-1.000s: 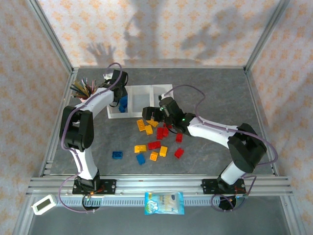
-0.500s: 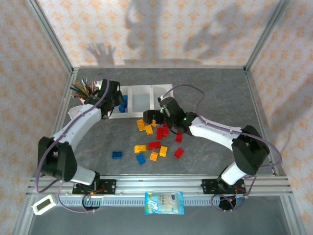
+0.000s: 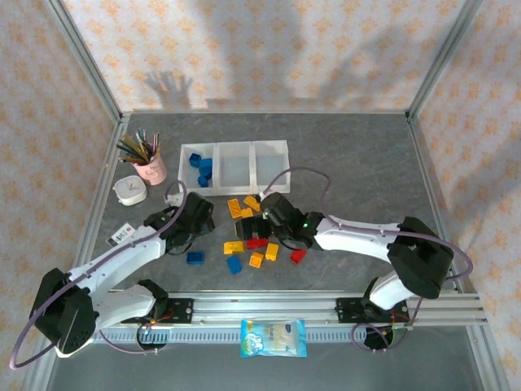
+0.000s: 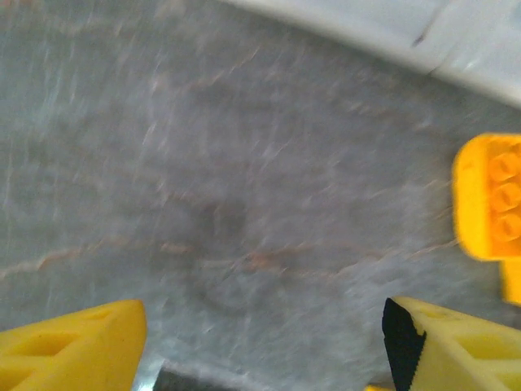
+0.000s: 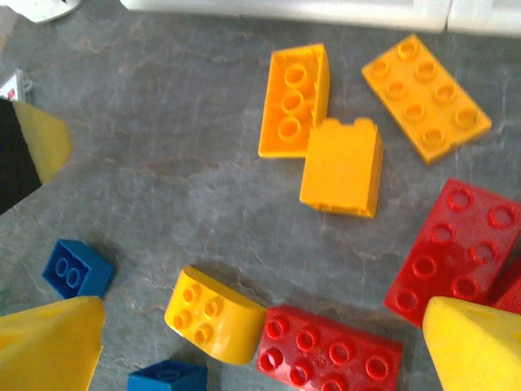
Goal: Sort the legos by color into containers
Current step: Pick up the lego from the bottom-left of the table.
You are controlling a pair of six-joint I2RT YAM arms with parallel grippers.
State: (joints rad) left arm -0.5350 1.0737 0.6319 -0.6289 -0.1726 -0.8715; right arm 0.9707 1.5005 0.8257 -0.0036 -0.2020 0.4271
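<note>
Left hand [image 4: 264, 326] and right hand [image 5: 260, 342] low beside the loose legos [image 3: 256, 242], fingers wide apart, empty.

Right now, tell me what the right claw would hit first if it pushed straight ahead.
Most likely the red brick in line with the open right claw, or the rounded yellow brick beside it. Depth is unclear, so I can't say which comes first. Below both lies the table.
</note>
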